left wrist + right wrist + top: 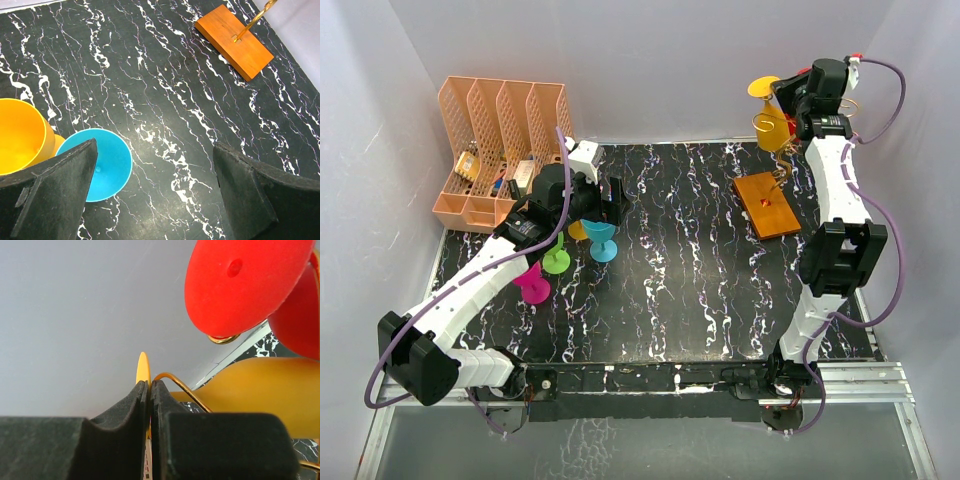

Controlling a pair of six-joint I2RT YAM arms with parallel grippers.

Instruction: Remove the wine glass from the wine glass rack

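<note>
The wine glass rack's orange-brown base [767,203] lies at the back right, with its gold wire stem rising from it. A yellow wine glass [772,125] hangs upside down from the rack's curled arms, and a red glass [240,285] hangs beside it. My right gripper [788,93] is up at the rack's top. In the right wrist view this gripper [150,390] is shut on the thin edge of the yellow glass's foot [143,365], with a gold wire arm [175,380] right beside it. My left gripper [155,190] is open and empty over the table, and the rack base [235,40] lies far ahead of it.
A blue glass [603,240], a green glass [557,258], a pink glass [532,283] and a yellow one [20,132] stand on the black marbled table under the left arm. A peach file organizer [500,150] stands at the back left. White walls enclose the table.
</note>
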